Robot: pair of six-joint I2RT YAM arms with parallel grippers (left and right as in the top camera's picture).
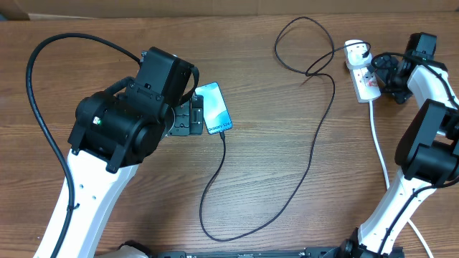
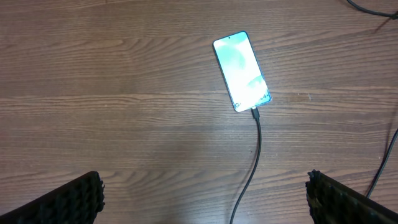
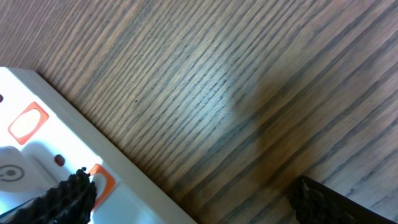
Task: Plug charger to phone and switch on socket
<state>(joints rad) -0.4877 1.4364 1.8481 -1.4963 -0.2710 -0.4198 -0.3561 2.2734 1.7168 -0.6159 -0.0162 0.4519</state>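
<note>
The phone (image 1: 214,108) lies flat on the wooden table with its light blue screen up; it also shows in the left wrist view (image 2: 242,70). The thin black charger cable (image 1: 290,192) is plugged into the phone's lower end (image 2: 255,113) and loops across the table to a plug in the white socket strip (image 1: 362,74). My left gripper (image 2: 202,199) is open, hovering just left of the phone. My right gripper (image 3: 193,199) is open at the socket (image 3: 37,149); one finger rests over an orange-red switch (image 3: 102,177). A second switch (image 3: 28,121) glows beside it.
The socket's thick white cord (image 1: 380,154) runs down the right side past my right arm. A cardboard edge (image 1: 86,8) lines the back of the table. The black cable makes a loop (image 1: 305,46) near the back centre.
</note>
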